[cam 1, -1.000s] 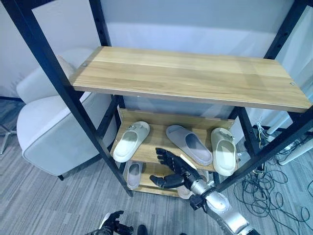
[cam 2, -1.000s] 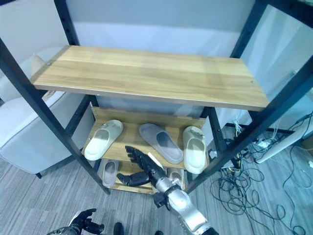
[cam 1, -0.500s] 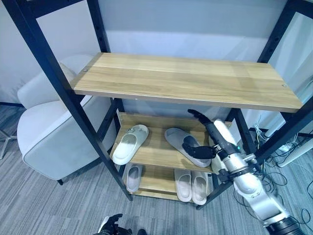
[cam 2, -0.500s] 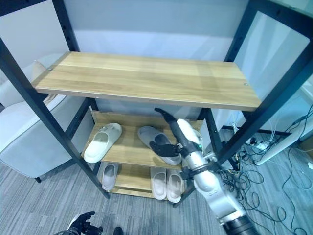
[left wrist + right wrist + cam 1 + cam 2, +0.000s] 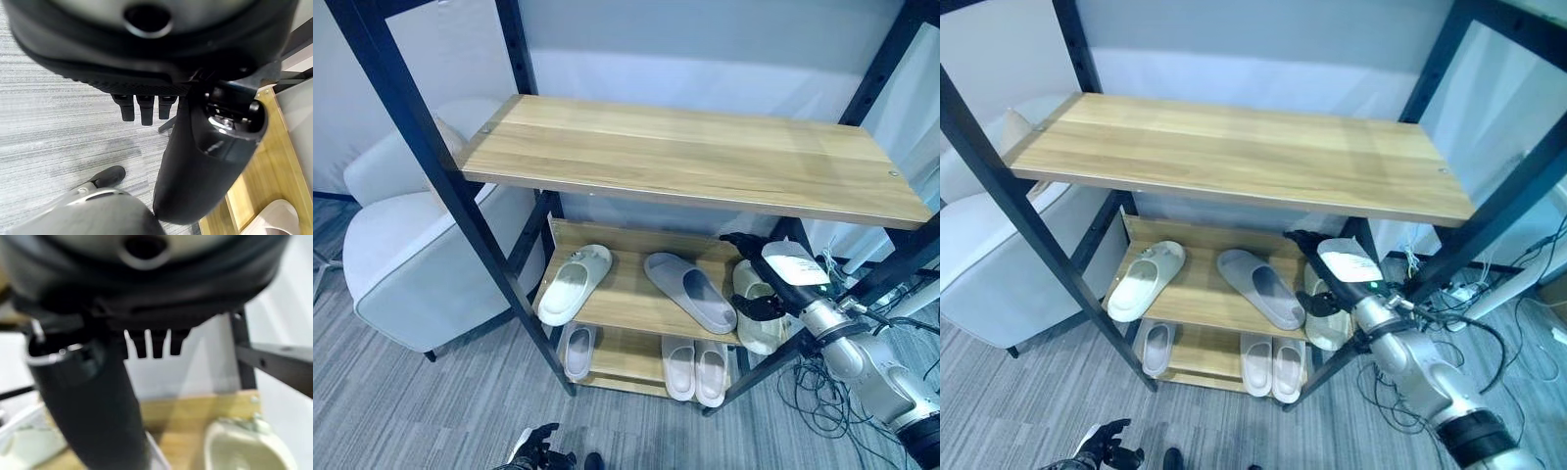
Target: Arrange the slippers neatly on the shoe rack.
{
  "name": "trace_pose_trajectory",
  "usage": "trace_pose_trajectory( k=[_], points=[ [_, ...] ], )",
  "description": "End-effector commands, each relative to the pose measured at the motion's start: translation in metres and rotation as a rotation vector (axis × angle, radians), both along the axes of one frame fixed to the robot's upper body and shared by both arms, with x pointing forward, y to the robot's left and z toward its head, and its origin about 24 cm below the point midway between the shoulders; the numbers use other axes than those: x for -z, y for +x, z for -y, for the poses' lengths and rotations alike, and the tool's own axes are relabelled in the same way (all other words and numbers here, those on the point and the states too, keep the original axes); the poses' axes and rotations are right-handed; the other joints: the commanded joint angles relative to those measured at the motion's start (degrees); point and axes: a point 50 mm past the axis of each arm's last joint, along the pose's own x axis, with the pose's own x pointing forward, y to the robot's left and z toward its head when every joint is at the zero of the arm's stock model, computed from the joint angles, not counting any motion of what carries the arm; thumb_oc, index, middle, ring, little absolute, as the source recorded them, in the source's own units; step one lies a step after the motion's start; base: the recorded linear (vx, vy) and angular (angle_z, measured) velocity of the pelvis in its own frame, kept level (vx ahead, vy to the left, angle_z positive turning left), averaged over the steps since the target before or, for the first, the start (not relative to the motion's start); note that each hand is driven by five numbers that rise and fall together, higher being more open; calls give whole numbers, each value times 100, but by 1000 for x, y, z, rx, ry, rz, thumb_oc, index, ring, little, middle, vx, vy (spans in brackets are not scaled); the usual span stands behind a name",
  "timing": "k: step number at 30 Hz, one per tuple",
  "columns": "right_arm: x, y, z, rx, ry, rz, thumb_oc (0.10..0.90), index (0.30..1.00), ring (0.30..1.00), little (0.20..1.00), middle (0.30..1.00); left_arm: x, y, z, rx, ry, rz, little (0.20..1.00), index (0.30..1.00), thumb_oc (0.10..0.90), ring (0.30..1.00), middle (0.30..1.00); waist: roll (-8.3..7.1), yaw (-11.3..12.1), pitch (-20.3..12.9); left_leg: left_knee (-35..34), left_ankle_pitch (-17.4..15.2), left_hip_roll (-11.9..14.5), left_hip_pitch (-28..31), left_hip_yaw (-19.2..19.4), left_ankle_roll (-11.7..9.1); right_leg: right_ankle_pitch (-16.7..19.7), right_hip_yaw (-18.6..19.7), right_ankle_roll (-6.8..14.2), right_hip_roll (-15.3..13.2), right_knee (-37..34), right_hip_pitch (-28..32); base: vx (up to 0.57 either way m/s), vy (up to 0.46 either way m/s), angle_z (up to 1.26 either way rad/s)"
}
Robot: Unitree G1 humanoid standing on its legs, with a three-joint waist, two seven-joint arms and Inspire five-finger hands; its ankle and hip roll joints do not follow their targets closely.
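Cream slipper (image 5: pixel 759 311) sits beneath the right hand (image 5: pixel 766 284), fingers apart, black rack post (image 5: pixel 822 328) just beside

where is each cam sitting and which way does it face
Left eye view: on the head, looking down at the shoe rack; the right hand reaches over the cream slipper.
Right eye view: beside it, same scene; the left hand hangs low.
Left wrist view: along the left hand, facing the floor.
Right wrist view: along the right hand, facing the middle shelf.
Both eye views and the right wrist view share the cream slipper.
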Motion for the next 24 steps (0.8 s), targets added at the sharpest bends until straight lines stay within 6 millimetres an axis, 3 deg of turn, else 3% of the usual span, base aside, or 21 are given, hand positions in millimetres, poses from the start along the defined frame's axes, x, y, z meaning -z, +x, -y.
trace_pose_trajectory(
  k=[1,16,24],
  points=[
    [-64,25,5,7,-50,295,800,900,900,900,900,13,-27,33,145,-62,-119,900,900,800,900,900,15,258,-115,19,-286,311,-58,-211,-556,-57,-280,472,-155,156,-113,-11,9,14],
    [-57,52,19,173,-4,320,800,900,900,900,900,12,-24,32,134,-44,-100,900,900,800,900,900,-61,504,24,19,-198,292,-458,-345,-609,14,-351,497,-137,66,-422,-8,12,4],
    [-69,49,14,148,17,376,800,900,900,900,900,11,-22,31,129,-39,-92,900,900,800,900,900,-73,518,3,19,-238,260,-431,-391,-604,6,-389,493,-158,66,-365,23,15,5]
  ],
)
